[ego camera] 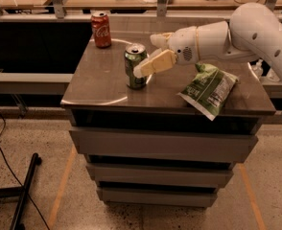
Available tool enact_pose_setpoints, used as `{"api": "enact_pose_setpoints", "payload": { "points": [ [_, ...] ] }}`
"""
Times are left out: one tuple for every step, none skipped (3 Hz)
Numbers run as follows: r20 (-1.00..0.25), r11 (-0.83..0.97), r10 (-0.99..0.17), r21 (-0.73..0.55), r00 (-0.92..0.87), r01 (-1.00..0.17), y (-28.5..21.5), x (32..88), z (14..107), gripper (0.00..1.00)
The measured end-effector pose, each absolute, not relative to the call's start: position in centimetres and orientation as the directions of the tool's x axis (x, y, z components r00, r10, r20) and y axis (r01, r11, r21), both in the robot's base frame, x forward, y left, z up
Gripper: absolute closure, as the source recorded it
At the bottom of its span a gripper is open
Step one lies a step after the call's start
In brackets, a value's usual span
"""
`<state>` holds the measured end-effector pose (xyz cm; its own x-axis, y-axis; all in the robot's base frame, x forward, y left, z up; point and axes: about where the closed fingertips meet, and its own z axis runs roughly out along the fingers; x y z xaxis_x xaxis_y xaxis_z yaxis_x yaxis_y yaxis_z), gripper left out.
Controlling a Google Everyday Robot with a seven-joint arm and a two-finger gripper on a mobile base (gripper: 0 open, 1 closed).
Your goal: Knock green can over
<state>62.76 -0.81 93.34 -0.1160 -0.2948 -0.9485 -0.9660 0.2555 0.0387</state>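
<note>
The green can point(134, 67) stands upright on the dark cabinet top point(102, 87), left of centre. My gripper point(146, 55) reaches in from the right, right next to the can. Its lower pale finger point(155, 63) reaches in front of the can. The other finger point(160, 38) sits higher and behind, apart from the first. The gripper is open and holds nothing.
A red cola can point(101, 29) stands at the back left of the top. A crinkled green-and-white snack bag point(208, 89) lies at the front right, overhanging the edge. Drawers sit below. A bench with clutter runs behind. A black stand base point(23, 195) and cable lie on the floor at left.
</note>
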Motion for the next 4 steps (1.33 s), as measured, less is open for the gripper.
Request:
{"api": "enact_pose_setpoints", "payload": {
  "points": [
    [-0.972,0.268,-0.209,0.049,-0.108,-0.962,0.1,63.1,92.7,0.00],
    [-0.982,0.287,-0.165,0.045,-0.096,-0.957,0.3,63.2,92.3,0.00],
    [-0.988,0.307,-0.133,0.034,-0.078,-0.951,0.4,63.2,91.9,0.26],
    [-0.991,0.316,-0.115,0.030,-0.070,-0.948,0.7,63.5,91.5,0.49]
  ]
}}
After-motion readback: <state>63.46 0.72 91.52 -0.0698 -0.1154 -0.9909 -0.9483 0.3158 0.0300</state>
